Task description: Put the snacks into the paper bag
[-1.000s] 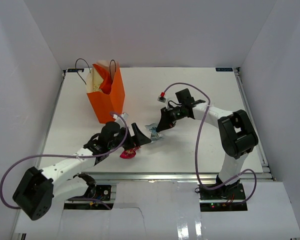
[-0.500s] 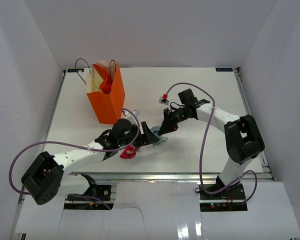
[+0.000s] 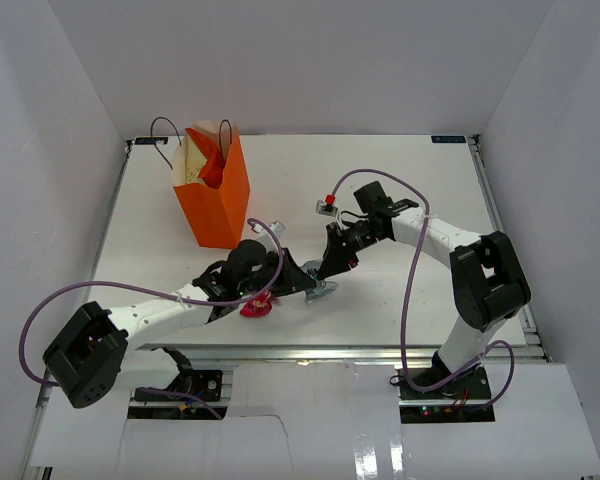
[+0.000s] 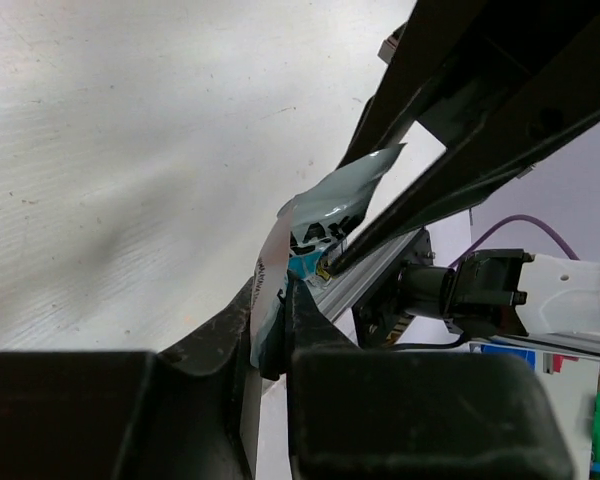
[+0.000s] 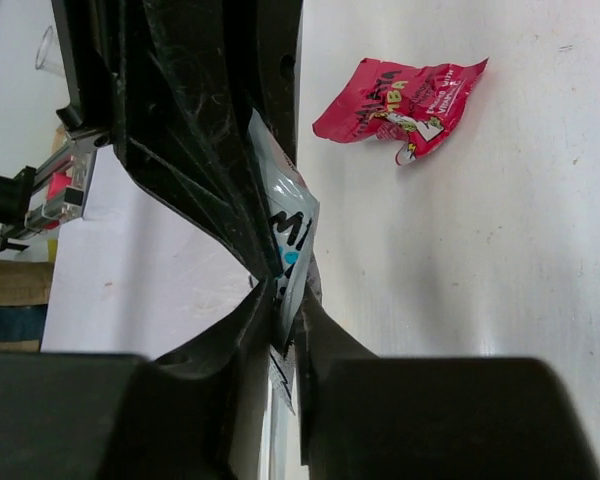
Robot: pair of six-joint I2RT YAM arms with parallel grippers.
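Observation:
A silver snack (image 3: 320,287) hangs just above the table's middle front, pinched from both sides. My left gripper (image 3: 305,280) is shut on its lower end; in the left wrist view the crumpled wrapper (image 4: 330,205) rises out of my left gripper (image 4: 275,300). My right gripper (image 3: 330,268) holds the other end, its jaws close round the wrapper (image 5: 290,230) in the right wrist view (image 5: 285,310). A pink snack (image 3: 256,305) (image 5: 400,100) lies on the table beside the left wrist. The orange paper bag (image 3: 215,195) stands upright at the back left with a red-orange chip bag (image 3: 208,160) inside.
The white table (image 3: 420,190) is walled in by white panels on three sides. The bag's black cord handles (image 3: 163,130) stick up above its rim. Purple cables loop from both arms over the table.
My left gripper has reached right to the silver snack and shut on it. My right gripper has come slightly nearer with the snack still between its jaws.

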